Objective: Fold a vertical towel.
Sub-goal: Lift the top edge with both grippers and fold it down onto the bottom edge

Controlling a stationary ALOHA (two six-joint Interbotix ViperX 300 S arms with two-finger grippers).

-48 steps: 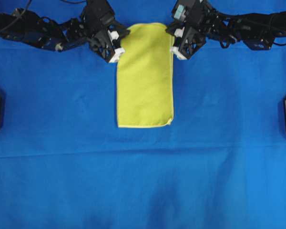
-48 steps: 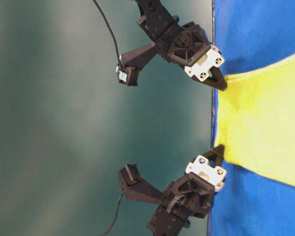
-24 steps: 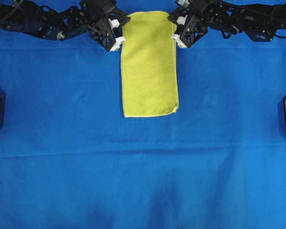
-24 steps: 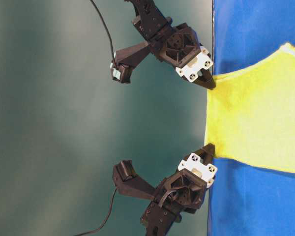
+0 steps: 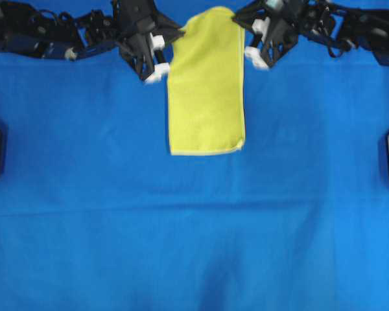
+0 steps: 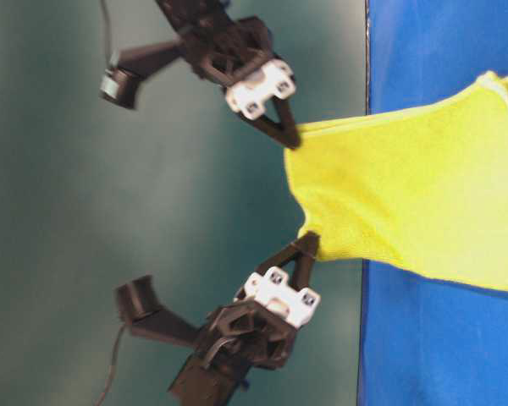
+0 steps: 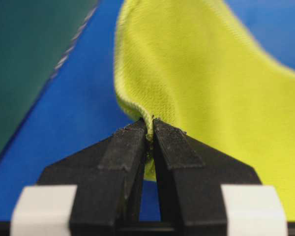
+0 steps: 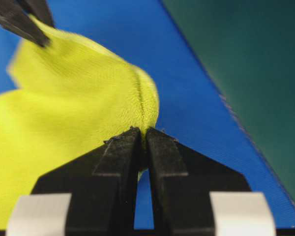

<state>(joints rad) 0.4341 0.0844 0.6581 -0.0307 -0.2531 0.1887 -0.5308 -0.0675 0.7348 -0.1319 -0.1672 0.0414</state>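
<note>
Far corners of the rectangular yellow-green microfibre towel (image 5: 206, 84) are pinched and raised by the left gripper (image 7: 151, 129) and right gripper (image 8: 141, 132); next, they likely need carrying over to the near hem.

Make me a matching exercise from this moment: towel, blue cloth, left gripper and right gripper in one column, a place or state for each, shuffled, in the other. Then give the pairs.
Things:
1. towel
2. blue cloth
3. left gripper
4. right gripper

States:
A. spread flat over the table
B. shut on the towel corner on the left of the overhead view
C. far end lifted, near end lying flat
D. shut on the towel corner on the right of the overhead view

Pairs: 1-C, 2-A, 3-B, 4-D
</note>
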